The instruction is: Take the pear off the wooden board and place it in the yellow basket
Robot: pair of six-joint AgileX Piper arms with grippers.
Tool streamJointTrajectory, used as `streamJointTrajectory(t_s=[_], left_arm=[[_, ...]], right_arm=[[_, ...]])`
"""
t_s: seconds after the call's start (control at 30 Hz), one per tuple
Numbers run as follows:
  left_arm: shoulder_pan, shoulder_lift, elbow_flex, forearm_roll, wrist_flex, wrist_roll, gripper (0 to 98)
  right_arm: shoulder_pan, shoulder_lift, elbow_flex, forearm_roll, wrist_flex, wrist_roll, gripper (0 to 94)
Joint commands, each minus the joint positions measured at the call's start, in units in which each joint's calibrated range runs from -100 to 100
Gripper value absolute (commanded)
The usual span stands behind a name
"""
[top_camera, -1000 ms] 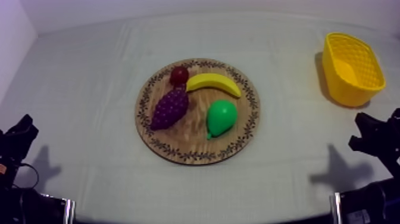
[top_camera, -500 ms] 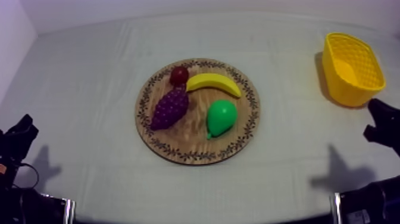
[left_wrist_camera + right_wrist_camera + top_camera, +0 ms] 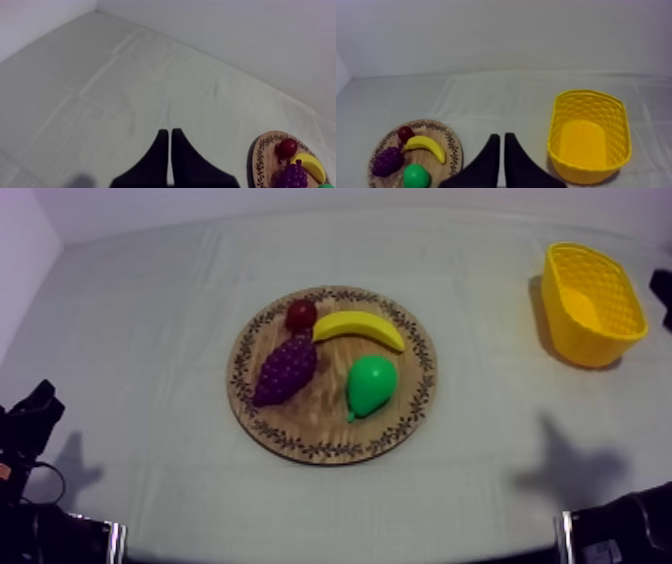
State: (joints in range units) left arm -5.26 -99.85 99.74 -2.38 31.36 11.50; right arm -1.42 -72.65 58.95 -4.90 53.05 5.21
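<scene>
The green pear (image 3: 372, 384) lies on the right half of the round wooden board (image 3: 325, 430), next to the banana (image 3: 358, 328), the grapes (image 3: 285, 370) and the small red fruit (image 3: 300, 315). The yellow basket (image 3: 592, 303) stands at the far right with nothing in it. My right gripper (image 3: 502, 136) is shut on nothing, raised at the far right edge, beside the basket (image 3: 588, 135); the pear (image 3: 416, 176) is off to its side. A black part of the right arm (image 3: 662, 288) shows beside the basket. My left gripper (image 3: 170, 132) is shut and rests low at the table's left (image 3: 38, 403).
The right arm throws a shadow (image 3: 570, 466) on the cloth in front of the basket. From the left wrist, the board's edge (image 3: 261, 157) with the small red fruit (image 3: 286, 147), banana (image 3: 310, 165) and grapes (image 3: 290, 176) lies at the lower right across bare cloth.
The right arm has risen from its low place at the right. The left arm and the fruit have not moved.
</scene>
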Motion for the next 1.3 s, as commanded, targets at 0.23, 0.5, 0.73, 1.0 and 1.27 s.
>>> streamJointTrajectory(t_s=[0.23, 0.5, 0.73, 1.0, 1.27], left_arm=[[0.0, 0.0, 0.0, 0.01, 0.0, 0.0, 0.1], [0.0, 0.0, 0.0, 0.01, 0.0, 0.0, 0.1], [0.0, 0.0, 0.0, 0.01, 0.0, 0.0, 0.1], [0.0, 0.0, 0.0, 0.01, 0.0, 0.0, 0.1], [0.0, 0.0, 0.0, 0.01, 0.0, 0.0, 0.1]], right_arm=[[-8.0, 25.3, -29.7, 2.2, 9.2, -5.3, 1.6], [-15.6, 38.9, -39.4, 3.2, 14.0, -8.7, 0.7], [-17.4, 47.5, -41.7, 1.1, 15.0, -7.7, 0.5], [-17.9, 56.5, -39.5, -2.1, 13.8, -0.9, 0.5], [-18.8, 62.8, -35.6, -7.0, 11.5, 10.3, 0.5]])
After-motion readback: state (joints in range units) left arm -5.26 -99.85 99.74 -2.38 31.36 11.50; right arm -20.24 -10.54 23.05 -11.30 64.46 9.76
